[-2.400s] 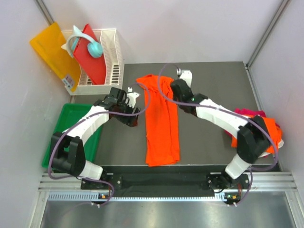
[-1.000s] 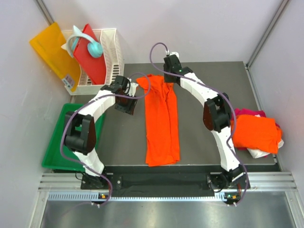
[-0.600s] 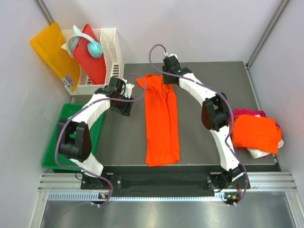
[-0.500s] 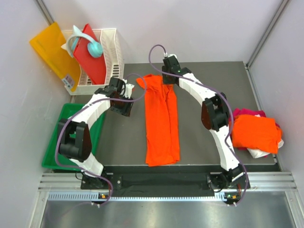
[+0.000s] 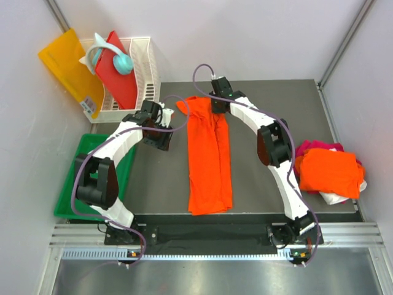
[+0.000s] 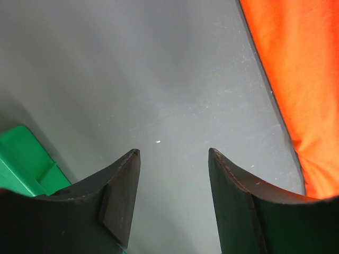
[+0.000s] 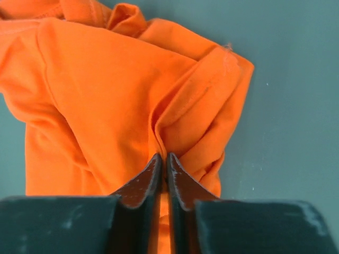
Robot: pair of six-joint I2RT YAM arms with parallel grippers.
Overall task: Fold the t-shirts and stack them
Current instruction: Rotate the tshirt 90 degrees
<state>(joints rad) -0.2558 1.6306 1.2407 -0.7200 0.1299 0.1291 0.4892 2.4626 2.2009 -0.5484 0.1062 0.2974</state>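
Open table (image 5: 270, 166) flanks the orange t-shirt (image 5: 209, 160); rack (image 5: 147, 74) borders far-left corner.

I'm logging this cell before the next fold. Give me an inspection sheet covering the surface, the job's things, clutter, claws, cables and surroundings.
Surface: dark grey table, flat.
Job's things: flat orange t-shirt lies in a long strip mid-table; folded orange t-shirt sits on a magenta-pink t-shirt at the right edge.
Clutter: white rack holds a red board and teal headphones; yellow-orange sheet beside it; green tray at left.
Claws: left claw open over bare table beside the shirt; right claw shut on the flat orange t-shirt's far end.
Cables: purple cables loop off both arms.
Surroundings: pale walls; metal rail at the near edge.
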